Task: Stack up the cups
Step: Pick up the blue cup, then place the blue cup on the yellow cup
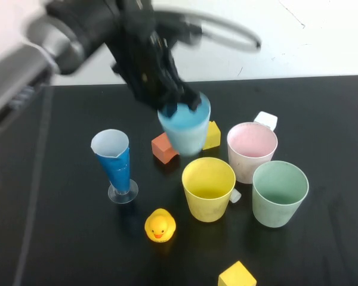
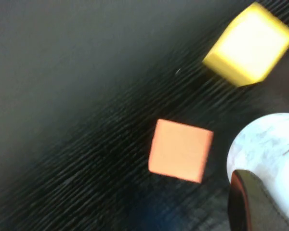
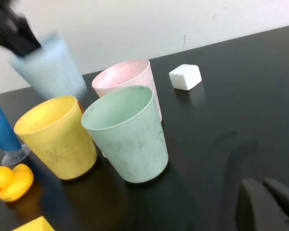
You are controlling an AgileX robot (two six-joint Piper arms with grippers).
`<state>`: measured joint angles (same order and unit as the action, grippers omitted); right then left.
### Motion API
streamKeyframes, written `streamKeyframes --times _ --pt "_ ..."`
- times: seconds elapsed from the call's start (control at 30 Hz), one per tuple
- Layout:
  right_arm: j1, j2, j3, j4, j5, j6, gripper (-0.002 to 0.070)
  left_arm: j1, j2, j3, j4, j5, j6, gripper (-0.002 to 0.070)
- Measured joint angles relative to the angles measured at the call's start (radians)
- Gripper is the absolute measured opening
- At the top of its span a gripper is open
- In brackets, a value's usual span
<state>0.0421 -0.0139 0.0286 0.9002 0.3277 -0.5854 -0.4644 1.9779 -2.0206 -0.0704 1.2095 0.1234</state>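
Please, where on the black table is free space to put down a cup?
Free: table's left part, beside the tall blue cone glass; right side past the green cup. Crowded: middle, around yellow cup, pink cup, rubber duck. Left gripper holds light blue cup; right gripper low, right.

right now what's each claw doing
left claw: shut on the rim of the blue cup, lifted off the table
right claw: shut, empty, low beside the cups

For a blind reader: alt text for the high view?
The left gripper holds the light blue cup by its rim, lifted above the black table. Yellow cup, pink cup and green cup stand nearby.
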Motion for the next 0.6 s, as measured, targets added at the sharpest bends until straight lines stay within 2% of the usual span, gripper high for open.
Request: streamKeyframes --times 0.13,0.37,0.6 --pt "0.0 0.0 0.0 0.0 0.0 -0.001 -0.0003 -0.038 -0.105 -0.023 -0.002 0.027 0.0 0.001" --pt "0.0 0.0 0.0 0.0 0.0 -0.001 -0.0003 -0.188 -0.16 0.02 0.02 0.035 0.0 0.0009" --pt "0.0 0.0 0.0 0.0 0.0 -0.001 -0.0003 -0.208 -0.159 0.149 0.07 0.036 -0.014 0.0009"
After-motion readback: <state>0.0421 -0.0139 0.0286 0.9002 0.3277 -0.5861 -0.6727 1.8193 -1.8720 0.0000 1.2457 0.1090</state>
